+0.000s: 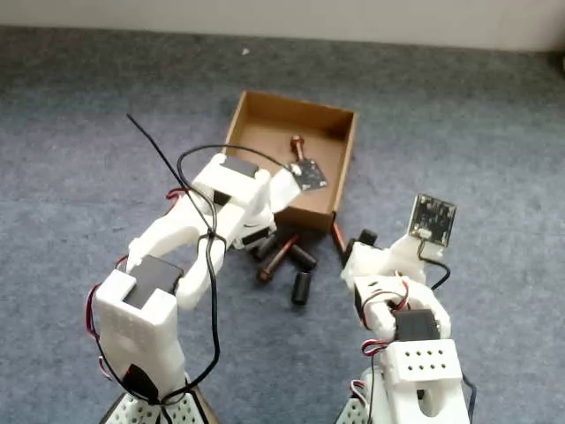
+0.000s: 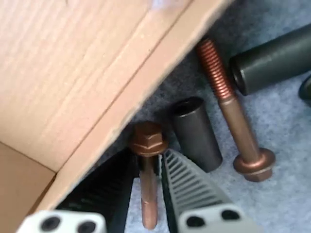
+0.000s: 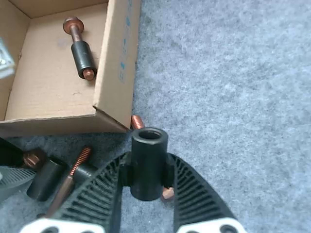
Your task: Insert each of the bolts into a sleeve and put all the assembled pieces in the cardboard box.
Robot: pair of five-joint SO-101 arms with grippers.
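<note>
Right gripper (image 3: 146,162): jaws pinching a black sleeve (image 3: 147,150) around its middle. Its long axis runs out along the jaws, with the open bore at the far end.

Left gripper (image 2: 149,156): jaws clamped on a copper bolt (image 2: 148,141) just under the head. The shank runs back between the jaws, and the head points at the near wall of the cardboard box (image 2: 146,92), almost touching it.

Key relation: the thread end is tucked back toward the left wrist, not facing the bore. The two held parts sit apart, and I judge their axes are not lined up, so re-aiming comes before insertion.

Between them on the grey tabletop (image 3: 233,73) lie a loose sleeve (image 2: 194,133), a loose bolt (image 2: 233,111) lying flat and two more sleeves (image 2: 272,58).

Farther off, one assembled piece (image 3: 80,48) lies inside the box. The left arm is nearer the wall.
</note>
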